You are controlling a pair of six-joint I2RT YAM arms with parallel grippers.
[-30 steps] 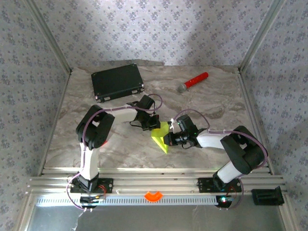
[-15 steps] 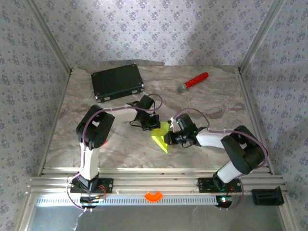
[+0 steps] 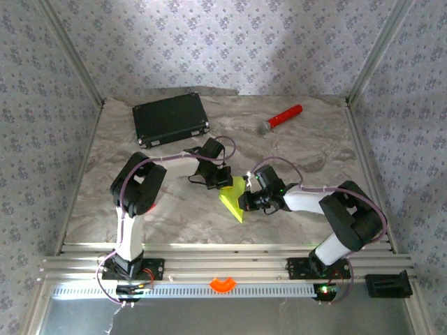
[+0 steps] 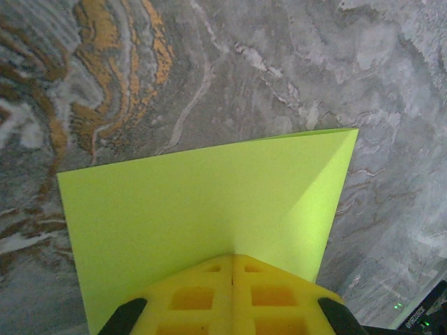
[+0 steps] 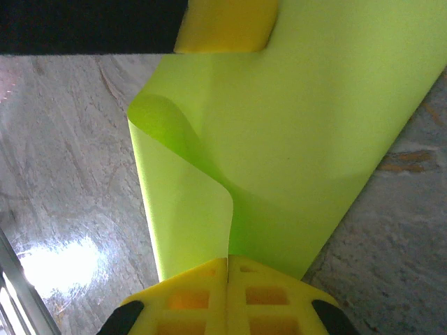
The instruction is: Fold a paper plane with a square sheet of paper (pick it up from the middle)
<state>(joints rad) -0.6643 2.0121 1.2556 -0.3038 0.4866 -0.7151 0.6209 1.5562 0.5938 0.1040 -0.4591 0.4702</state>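
Since a second ago, your right gripper [image 3: 246, 199] has edged slightly toward the left gripper [image 3: 225, 183], and the paper between them bows a touch more. Everything else lies as it did.

1. Table [image 3: 314, 146]: marbled grey-brown top, walled by patterned panels.
2. Arms: left arm [image 3: 133, 188] and right arm [image 3: 349, 216], both bent inward to meet near the table's middle.
3. Black case [image 3: 171, 118]: closed and flat, far left, well apart from both grippers.
4. Lime sheet of paper [image 3: 234, 201]: partly folded, held between your two grippers near the table's middle, one point aimed at the near edge. In your left wrist view the sheet [image 4: 209, 202] shows a diagonal fold at its right corner. In your right wrist view the sheet [image 5: 300, 139] has one layer curling away from the rest.
5. Red-handled microphone [image 3: 281, 118]: lying far centre-right, apart from everything.
6. Left gripper [image 4: 232, 259]: yellow fingers closed, clamping one edge of the sheet.
7. Right gripper [image 5: 228, 262]: yellow fingers closed, clamping the opposite edge. The left gripper's yellow pad [image 5: 223, 28] sits at the sheet's far edge.
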